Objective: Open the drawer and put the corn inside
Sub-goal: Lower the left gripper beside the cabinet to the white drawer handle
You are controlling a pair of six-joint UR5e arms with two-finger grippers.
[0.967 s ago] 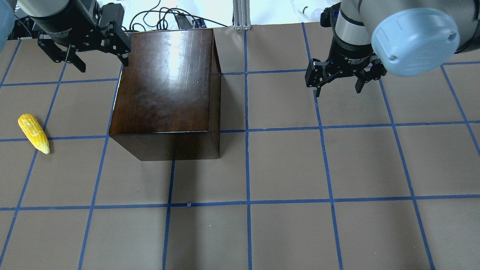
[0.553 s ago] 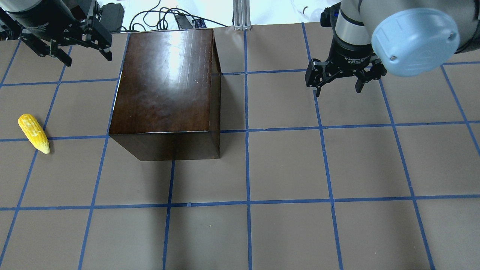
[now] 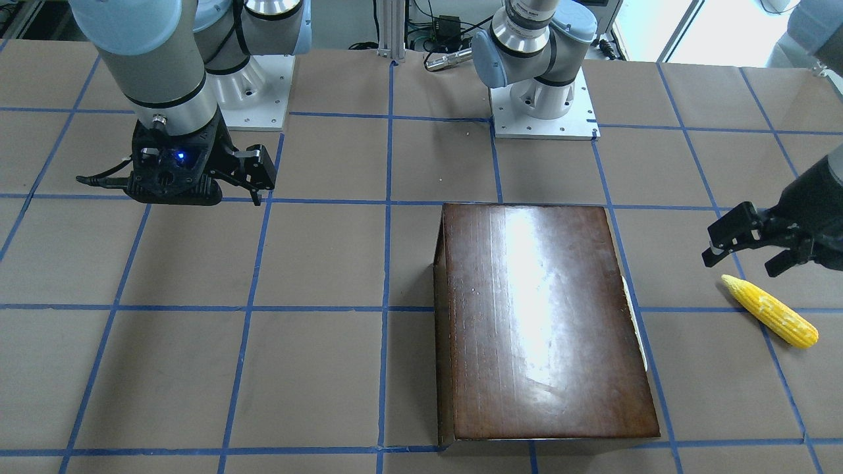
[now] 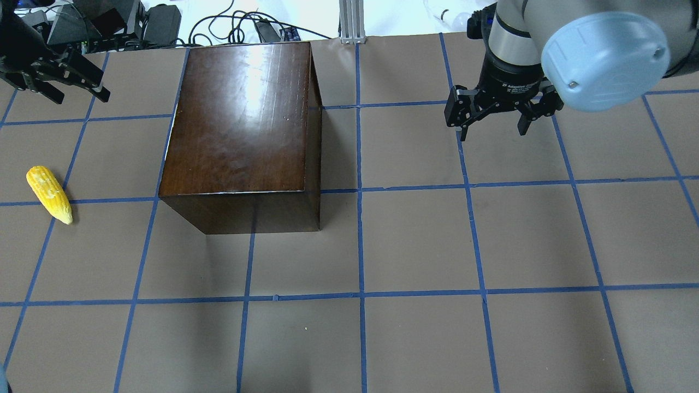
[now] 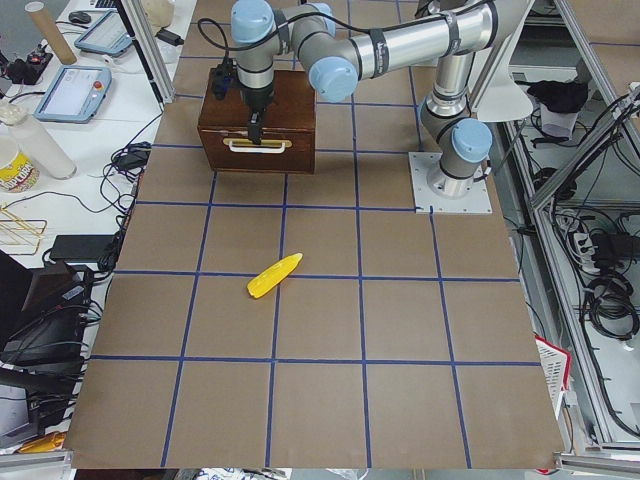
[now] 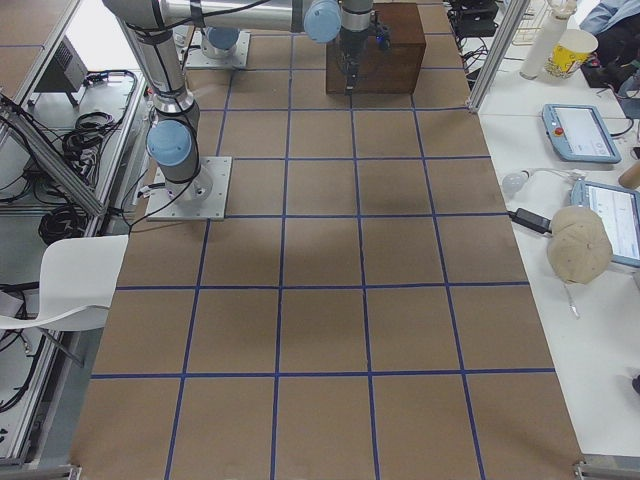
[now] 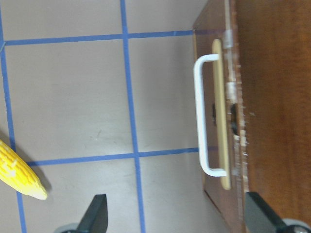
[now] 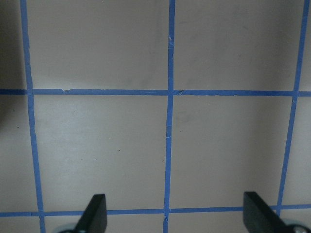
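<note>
Left of the box [image 4: 240,120], the open, empty left end effector [image 4: 79,97] faces the handle [image 7: 198,116] of the shut drawer [image 7: 214,126], probably to pull it; the corn [image 4: 49,194] lies nearby on the table [image 4: 415,245]; the right end effector [image 4: 491,131] hangs open, empty.

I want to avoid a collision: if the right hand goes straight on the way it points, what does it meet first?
The table, it seems: the right hand points down, open, and its wrist view shows only brown surface and blue tape below. Its height is unclear.

Bare brown papered table [image 4: 109,158] separates the yellow tapered corn cob [image 4: 49,194] from the glossy dark-brown wooden box [image 4: 240,114]; its white wire handle [image 7: 198,116] stands clear.
</note>
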